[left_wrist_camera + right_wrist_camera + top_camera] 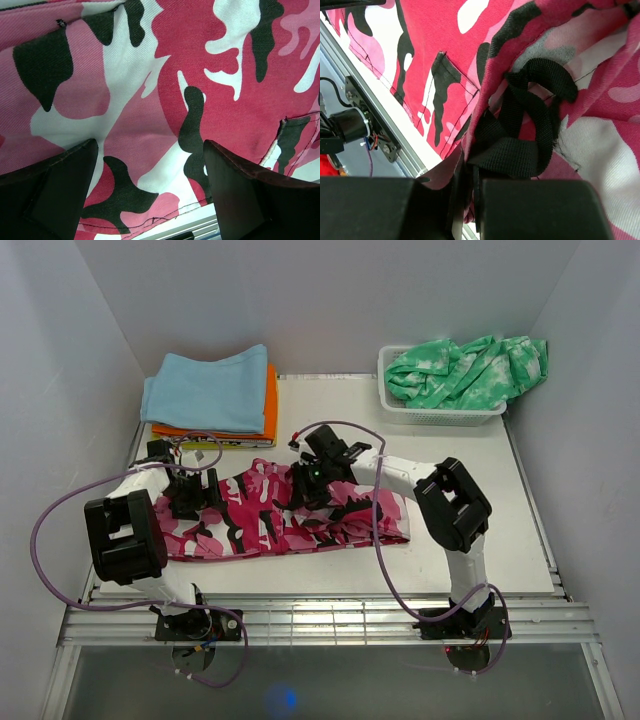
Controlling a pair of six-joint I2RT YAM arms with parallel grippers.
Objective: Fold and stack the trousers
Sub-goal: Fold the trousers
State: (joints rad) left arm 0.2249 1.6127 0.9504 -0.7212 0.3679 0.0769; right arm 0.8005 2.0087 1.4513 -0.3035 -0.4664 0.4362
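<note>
While the trousers (270, 525) lie in a band along the near edge of the tabletop (450, 450), the right hand (467, 187) pinches their cloth, probably to fold it; the left hand (150, 185) hovers spread above them.

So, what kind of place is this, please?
Probably a robot lab test cell, not a home: plain white walls box in a table, two arms are bolted at its edge, and folded clothes and a basket sit behind the trousers.
</note>
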